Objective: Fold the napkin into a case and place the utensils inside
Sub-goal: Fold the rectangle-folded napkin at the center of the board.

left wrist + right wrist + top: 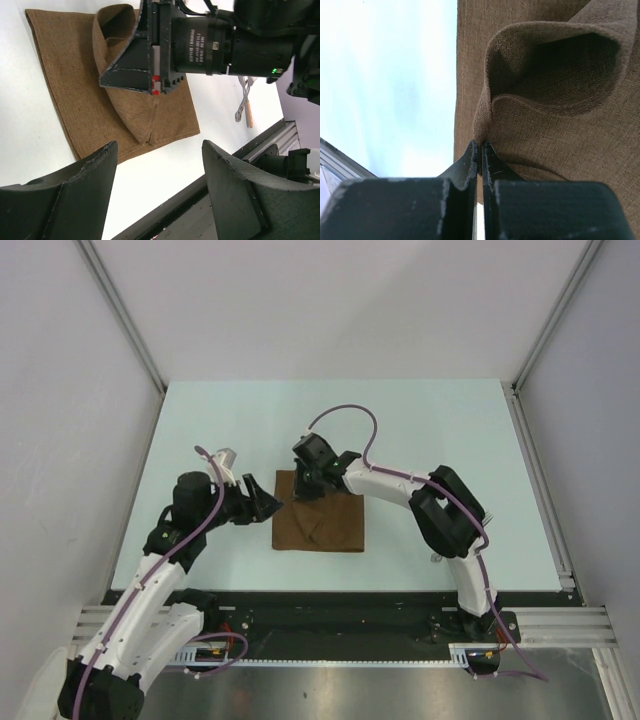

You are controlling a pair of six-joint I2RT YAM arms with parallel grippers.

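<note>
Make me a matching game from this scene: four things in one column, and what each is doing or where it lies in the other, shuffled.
Things:
1. napkin
2. utensils
3. left gripper
4. right gripper

States:
A. open, empty, beside the napkin
B. shut, pinching the napkin
C. brown, partly folded
D. on the bare table, apart from the napkin

Pairs: 1-C, 2-D, 3-A, 4-B
</note>
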